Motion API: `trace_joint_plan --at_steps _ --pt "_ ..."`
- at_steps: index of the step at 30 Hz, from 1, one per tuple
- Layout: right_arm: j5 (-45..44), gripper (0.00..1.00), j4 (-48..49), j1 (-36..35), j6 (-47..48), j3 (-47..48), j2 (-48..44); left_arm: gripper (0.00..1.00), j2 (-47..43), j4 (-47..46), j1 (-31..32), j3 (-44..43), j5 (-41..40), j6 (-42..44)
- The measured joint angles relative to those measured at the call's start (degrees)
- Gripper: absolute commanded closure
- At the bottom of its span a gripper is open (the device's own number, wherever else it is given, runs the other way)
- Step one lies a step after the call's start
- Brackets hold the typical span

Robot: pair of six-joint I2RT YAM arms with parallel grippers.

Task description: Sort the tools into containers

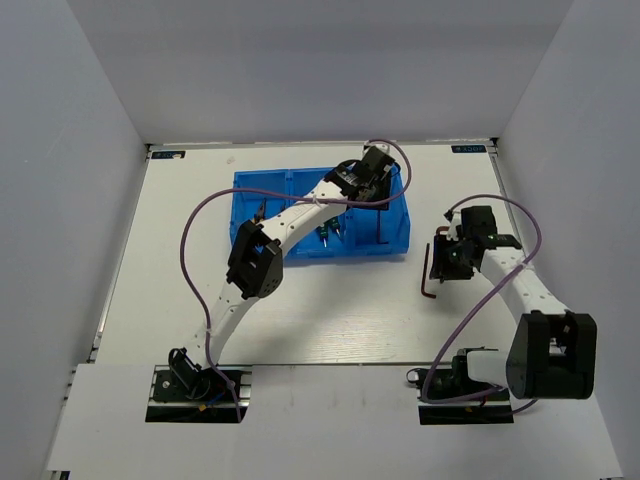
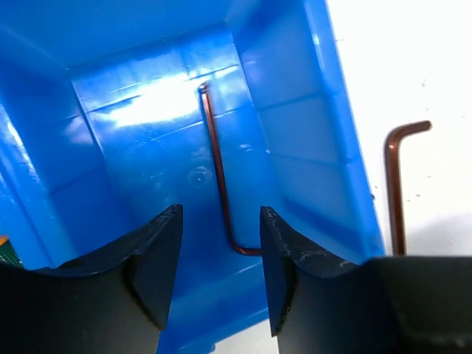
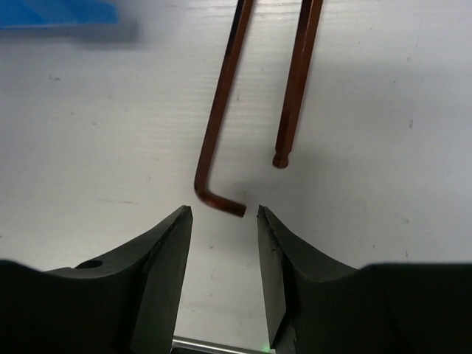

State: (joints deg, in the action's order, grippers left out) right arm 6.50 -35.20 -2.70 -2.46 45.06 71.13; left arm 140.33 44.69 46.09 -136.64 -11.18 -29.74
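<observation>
The blue tray [image 1: 260,178] stands at the back of the table. My left gripper [image 1: 378,160] hangs over its right compartment [image 2: 162,103], open and empty [image 2: 220,221]. One thin brown hex key [image 2: 217,169] lies flat on that compartment's floor. Two green-handled screwdrivers [image 1: 330,233] rest in the middle compartment. My left arm covers the front of the left compartment. Right of the tray, two more hex keys [image 1: 427,272] lie side by side on the table. My right gripper [image 3: 221,221] is open just short of the bent end of one [image 3: 217,133]; the other [image 3: 295,88] lies beside it.
Purple cables [image 1: 195,235] loop above the table from both arms. White walls close in the table on three sides. The tray's right wall [image 2: 346,147] stands between the left gripper and the hex keys on the table.
</observation>
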Motion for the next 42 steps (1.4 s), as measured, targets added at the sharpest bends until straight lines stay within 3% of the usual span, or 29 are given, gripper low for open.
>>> trace_joint_plan --at_steps 3,7,13,17,23,29,32,38,42 --pt "-1.4 0.56 2.32 0.0 0.68 0.15 3.87 0.42 -1.14 -0.68 0.13 0.9 1.25 0.98" --pt "-1.92 0.6 3.58 -0.04 1.4 2.16 11.15 0.51 -6.91 -2.32 0.55 6.56 2.75 3.82" --pt "-0.46 0.61 4.57 -0.46 1.03 6.29 16.26 0.53 -30.58 -7.45 2.34 31.32 3.58 6.6" --pt "0.55 0.61 5.27 -0.5 0.26 6.93 16.22 0.49 -47.84 -9.35 3.39 47.78 3.63 6.25" --pt "0.74 0.61 5.64 -1.4 -1.68 6.21 16.37 0.41 -62.25 -9.27 3.1 64.5 2.47 2.21" --pt "-1.31 0.61 7.1 -3.48 -3.63 4.68 18.32 0.37 -66.29 -6.78 3.28 70.51 1.09 -1.6" --pt "-3.61 0.7 8.15 -4.76 -4.66 4.57 19.12 0.37 -67.73 -5.86 3.28 70.71 0.59 -3.15" --pt "-8.83 0.98 10.6 -6.34 -6.54 3.1 18.25 0.36 -72.24 -5.09 3.28 72.48 -0.74 -5.77" --pt "-9.92 1.0 11.41 -6.43 -8.07 1.9 16.9 0.36 -73.13 -4.76 3.28 72.57 -1.44 -6.82"
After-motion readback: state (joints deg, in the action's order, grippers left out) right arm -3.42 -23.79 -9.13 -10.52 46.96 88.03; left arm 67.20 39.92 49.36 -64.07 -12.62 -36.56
